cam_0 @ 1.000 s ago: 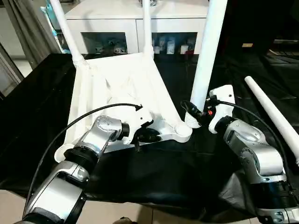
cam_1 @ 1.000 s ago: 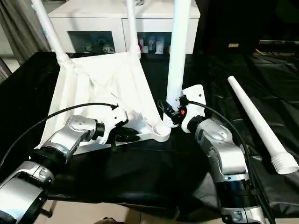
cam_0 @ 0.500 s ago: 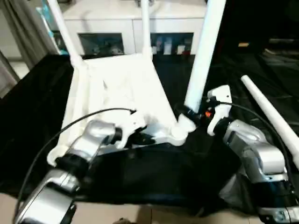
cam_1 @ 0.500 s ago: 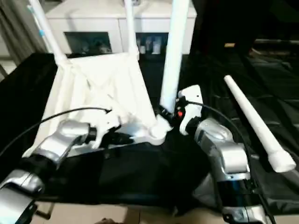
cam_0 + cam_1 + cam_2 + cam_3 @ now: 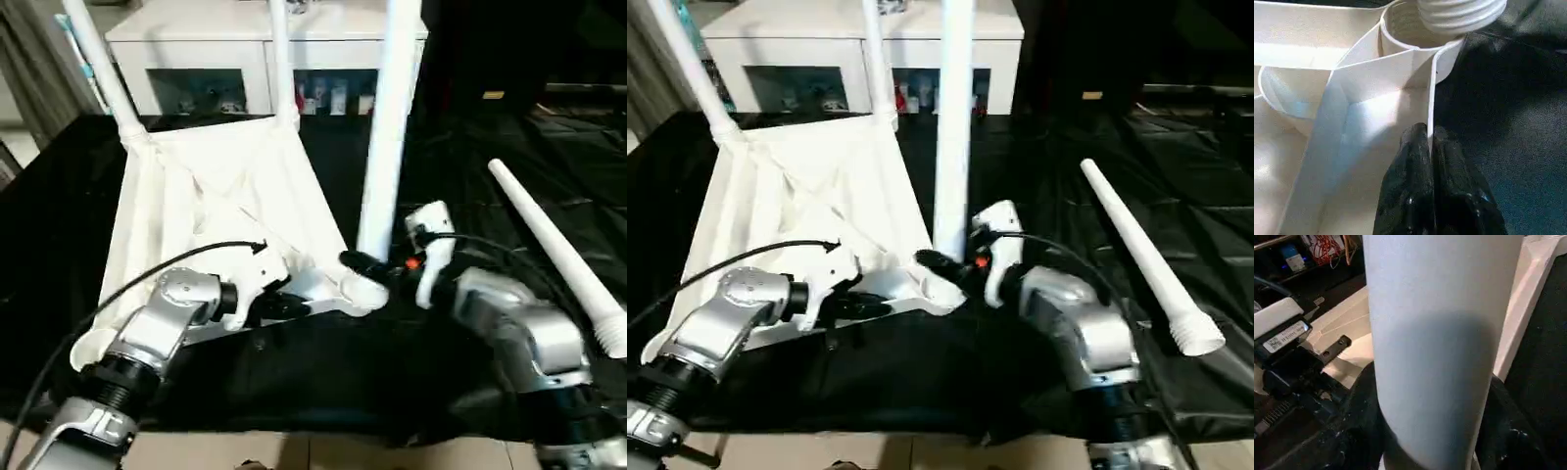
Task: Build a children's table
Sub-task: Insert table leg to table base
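Your left gripper (image 5: 1429, 147) is pinched flat on the thin side wall of the table top (image 5: 211, 211), fingers (image 5: 1410, 181) pressed together with the rim between them, just short of the near corner socket (image 5: 1413, 36). This grip looks meant to pin the top so it cannot slide or twist while a leg goes in. The top lies upside down on the black cloth (image 5: 323, 382), ribbed underside up, with two legs already standing in the far corners: far left leg (image 5: 98, 69) and far right leg (image 5: 279, 59). Your right gripper (image 5: 364, 262) is clamped around the third leg (image 5: 387, 127) low on its shaft, black fingers (image 5: 1359, 406) wrapping either side of the tube, holding it close to upright. The leg's ribbed end (image 5: 1459, 12) sits at the mouth of the near corner socket; whether it has bottomed out cannot be told from here. Holding low gives you control of the tip, at the cost of leverage over the long upper part, so watch for lean. The fourth leg (image 5: 554, 250) lies loose on the cloth, well apart on your right, flared end toward you. Judgement: third leg being seated, one leg left. A white cabinet (image 5: 245, 39) stands behind the table.
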Controlling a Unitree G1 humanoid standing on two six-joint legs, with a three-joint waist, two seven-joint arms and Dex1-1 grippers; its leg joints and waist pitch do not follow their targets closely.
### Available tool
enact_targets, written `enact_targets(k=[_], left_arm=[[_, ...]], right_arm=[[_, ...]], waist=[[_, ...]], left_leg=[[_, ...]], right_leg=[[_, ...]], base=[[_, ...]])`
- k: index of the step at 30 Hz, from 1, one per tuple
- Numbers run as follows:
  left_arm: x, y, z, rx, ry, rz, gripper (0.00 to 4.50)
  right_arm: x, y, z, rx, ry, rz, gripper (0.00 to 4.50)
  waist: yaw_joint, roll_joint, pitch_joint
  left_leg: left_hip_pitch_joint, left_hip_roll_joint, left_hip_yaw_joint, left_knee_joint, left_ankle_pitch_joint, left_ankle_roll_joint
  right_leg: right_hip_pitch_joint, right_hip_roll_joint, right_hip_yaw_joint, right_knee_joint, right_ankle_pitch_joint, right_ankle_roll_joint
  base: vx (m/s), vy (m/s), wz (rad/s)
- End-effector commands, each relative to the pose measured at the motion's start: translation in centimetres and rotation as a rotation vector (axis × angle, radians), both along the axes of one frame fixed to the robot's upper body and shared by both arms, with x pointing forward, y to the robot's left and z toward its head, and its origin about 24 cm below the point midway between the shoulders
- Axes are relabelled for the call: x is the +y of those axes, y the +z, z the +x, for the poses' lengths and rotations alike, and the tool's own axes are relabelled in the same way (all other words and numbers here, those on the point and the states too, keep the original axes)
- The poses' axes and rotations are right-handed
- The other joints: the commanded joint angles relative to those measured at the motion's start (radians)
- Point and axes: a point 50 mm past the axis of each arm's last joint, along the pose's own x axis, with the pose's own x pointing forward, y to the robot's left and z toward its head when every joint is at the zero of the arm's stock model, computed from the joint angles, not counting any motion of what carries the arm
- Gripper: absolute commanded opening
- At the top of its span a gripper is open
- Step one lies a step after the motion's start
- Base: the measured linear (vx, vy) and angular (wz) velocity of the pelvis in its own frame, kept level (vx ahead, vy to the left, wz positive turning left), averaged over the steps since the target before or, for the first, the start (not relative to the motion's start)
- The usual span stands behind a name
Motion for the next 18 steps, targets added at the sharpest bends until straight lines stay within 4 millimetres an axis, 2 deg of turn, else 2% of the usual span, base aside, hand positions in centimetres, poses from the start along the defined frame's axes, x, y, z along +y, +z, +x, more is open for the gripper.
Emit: enact_targets(k=[1,3,6,9,11,14,15,18], left_arm=[[-0.3,-0.4,-0.2,0.022,0.028,-0.038,0.0],[-0.7,-0.2,-0.1,0.013,0.017,-0.043,0.0],[-0.9,-0.1,-0.1,0.008,0.0,-0.04,0.0],[-0.9,0.1,0.0,0.007,-0.002,-0.031,0.0],[-0.9,0.1,0.0,0.007,-0.001,-0.03,0.0],[-0.9,0.2,0.2,0.004,0.004,-0.029,0.0],[-0.9,0.3,0.3,0.001,0.009,-0.028,0.0],[-0.8,0.4,0.4,-0.003,0.014,-0.029,0.0]], right_arm=[[0.5,0.8,0.3,-0.023,0.019,-0.002,1.88],[0.6,0.7,0.6,-0.026,0.025,-0.025,1.88],[0.6,0.4,0.9,-0.025,0.019,-0.039,1.88],[0.6,-0.1,1.4,-0.002,0.018,-0.034,1.88],[0.7,-0.4,1.4,0.008,0.023,-0.041,1.88],[0.8,-1.2,1.5,0.033,0.038,-0.061,1.88],[0.9,-1.4,1.5,0.034,0.034,-0.056,1.88],[0.9,-1.7,1.7,0.037,0.017,-0.039,1.88]], waist=[[0.01,-0.019,-0.066],[0.011,-0.014,-0.067],[0.011,-0.014,-0.068],[0.013,-0.019,-0.069],[0.014,-0.017,-0.07],[0.015,-0.025,-0.068],[0.017,-0.022,-0.068],[0.017,-0.025,-0.068]], left_leg=[[0.023,0.071,-0.034,-0.088,-0.185,0.029],[0.024,0.071,-0.034,-0.087,-0.184,0.028],[0.023,0.071,-0.035,-0.087,-0.18,0.027],[0.023,0.071,-0.033,-0.085,-0.176,0.029],[0.023,0.07,-0.033,-0.085,-0.17,0.032],[0.022,0.071,-0.032,-0.084,-0.164,0.039],[0.023,0.071,-0.032,-0.084,-0.163,0.039],[0.023,0.071,-0.032,-0.084,-0.165,0.041]], right_leg=[[0.041,-0.063,0.039,-0.072,-0.125,-0.261],[0.041,-0.064,0.04,-0.072,-0.127,-0.26],[0.042,-0.063,0.039,-0.071,-0.118,-0.262],[0.043,-0.064,0.039,-0.07,-0.103,-0.268],[0.043,-0.064,0.038,-0.069,-0.095,-0.27],[0.042,-0.064,0.038,-0.07,-0.109,-0.272],[0.042,-0.065,0.039,-0.07,-0.112,-0.269],[0.042,-0.066,0.039,-0.07,-0.113,-0.268]], base=[[0.0,0.0,0.0],[0.0,0.0,0.0],[0.0,0.0,0.0],[0.0,0.0,0.0],[0.0,0.0,0.0],[0.0,0.0,0.0],[0.0,0.0,0.0],[0.0,0.0,0.0]])
